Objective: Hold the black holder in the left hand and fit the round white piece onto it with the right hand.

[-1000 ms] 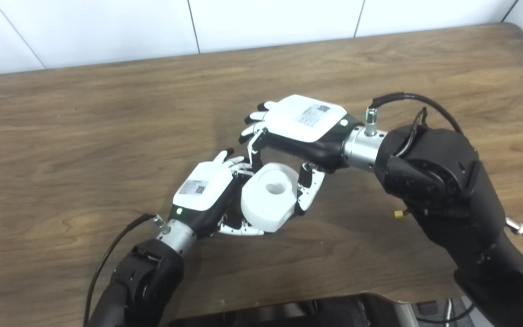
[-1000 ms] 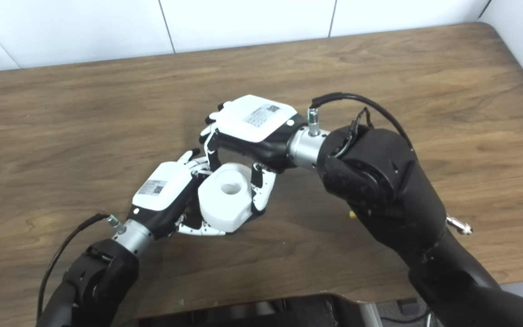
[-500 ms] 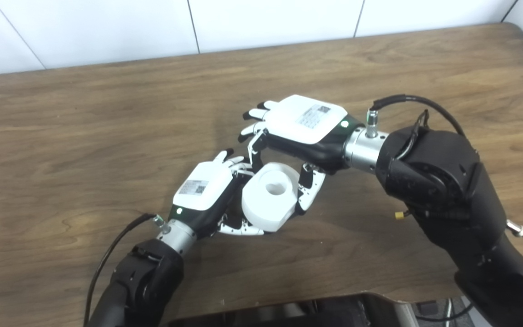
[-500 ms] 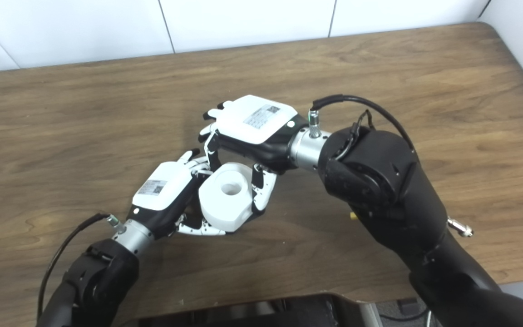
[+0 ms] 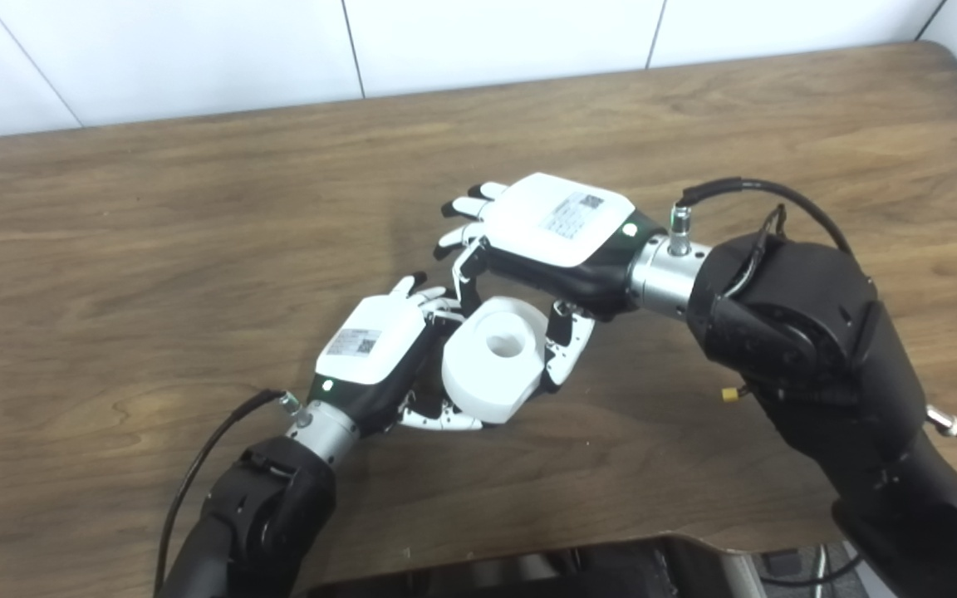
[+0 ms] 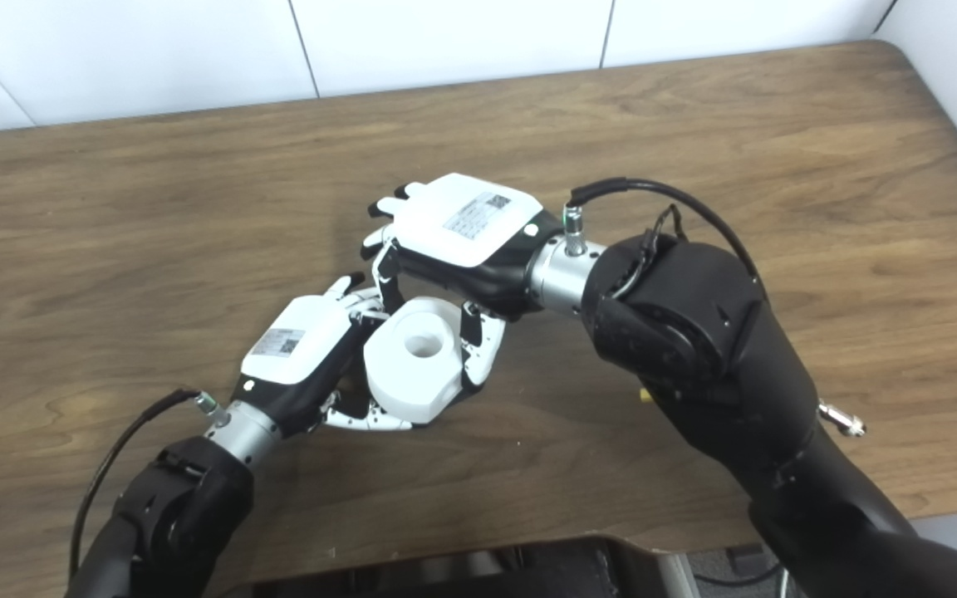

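Little is changed since the earlier frames: only the right hand's fingers are spread slightly wider and the wrist lifted a touch. Left hand [image 5: 375, 349] is curled under and beside the round white piece [image 5: 495, 359], above the table [image 5: 113, 249]; black holder is hidden. Piece is judged rigid, light, smooth-sided, best taken across its rim; right hand [image 5: 549, 232] is held behind it, fingers loosely apart, thumb at its right side, hold uncertain.

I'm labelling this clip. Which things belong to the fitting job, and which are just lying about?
Job:
round white piece
left hand, at its left side
right hand, fingers spread, behind it
black holder: hidden

Lying about:
wooden table
Nothing else lies loose.
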`<state>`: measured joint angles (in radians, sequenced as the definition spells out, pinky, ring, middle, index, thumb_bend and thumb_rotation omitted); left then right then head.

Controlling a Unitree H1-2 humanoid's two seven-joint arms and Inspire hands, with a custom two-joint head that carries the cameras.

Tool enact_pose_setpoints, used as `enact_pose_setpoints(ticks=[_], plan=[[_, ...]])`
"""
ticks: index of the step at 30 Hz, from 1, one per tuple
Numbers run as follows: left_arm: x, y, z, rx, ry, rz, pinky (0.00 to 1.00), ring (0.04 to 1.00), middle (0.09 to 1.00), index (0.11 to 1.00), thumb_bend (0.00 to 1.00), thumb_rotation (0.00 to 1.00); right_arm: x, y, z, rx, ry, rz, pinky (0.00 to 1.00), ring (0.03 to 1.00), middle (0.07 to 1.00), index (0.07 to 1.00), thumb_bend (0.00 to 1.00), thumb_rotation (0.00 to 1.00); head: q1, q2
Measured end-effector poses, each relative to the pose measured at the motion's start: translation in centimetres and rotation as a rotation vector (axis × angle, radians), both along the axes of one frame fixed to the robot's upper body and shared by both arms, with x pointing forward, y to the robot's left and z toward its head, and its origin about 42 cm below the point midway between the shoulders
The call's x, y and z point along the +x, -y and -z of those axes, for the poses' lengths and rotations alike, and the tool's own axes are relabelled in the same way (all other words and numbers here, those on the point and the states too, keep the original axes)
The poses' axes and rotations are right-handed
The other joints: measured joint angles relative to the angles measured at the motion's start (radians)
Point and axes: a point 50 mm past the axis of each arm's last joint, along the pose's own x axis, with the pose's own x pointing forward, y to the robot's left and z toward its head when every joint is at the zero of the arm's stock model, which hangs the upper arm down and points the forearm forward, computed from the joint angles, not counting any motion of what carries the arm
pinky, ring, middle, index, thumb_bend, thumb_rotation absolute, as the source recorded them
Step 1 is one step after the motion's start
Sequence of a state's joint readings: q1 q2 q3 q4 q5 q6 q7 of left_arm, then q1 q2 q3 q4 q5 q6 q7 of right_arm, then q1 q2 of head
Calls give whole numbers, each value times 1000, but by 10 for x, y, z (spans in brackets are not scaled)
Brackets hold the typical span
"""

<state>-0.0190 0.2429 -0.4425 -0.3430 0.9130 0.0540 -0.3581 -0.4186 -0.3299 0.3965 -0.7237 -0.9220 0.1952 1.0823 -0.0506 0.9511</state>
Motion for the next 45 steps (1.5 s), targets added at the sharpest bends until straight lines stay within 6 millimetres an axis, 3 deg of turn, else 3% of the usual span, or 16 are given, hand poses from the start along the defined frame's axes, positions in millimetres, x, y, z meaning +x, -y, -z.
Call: enact_pose_setpoints(ticks=[23, 31, 38, 45], plan=[[0, 0, 0, 2, -2, 1, 1000, 892, 793, 485, 524, 61, 3, -8, 2, 19, 13, 11, 1000, 978, 859, 483, 522, 129, -3, 5], [0, 0, -1, 4, -4, 2, 1000, 889, 794, 485, 524, 61, 3, -1, 4, 26, 12, 27, 1000, 975, 860, 485, 523, 130, 0, 6], [0, 0, -1, 3, -3, 3, 1000, 888, 792, 485, 524, 60, 10, 17, 8, -41, 18, 71, 1000, 980, 865, 485, 524, 132, -2, 3], [0, 0, -1, 3, -1, 3, 1000, 889, 791, 485, 524, 61, 14, 17, 8, -51, 25, 64, 1000, 984, 862, 485, 524, 132, -2, 2]])
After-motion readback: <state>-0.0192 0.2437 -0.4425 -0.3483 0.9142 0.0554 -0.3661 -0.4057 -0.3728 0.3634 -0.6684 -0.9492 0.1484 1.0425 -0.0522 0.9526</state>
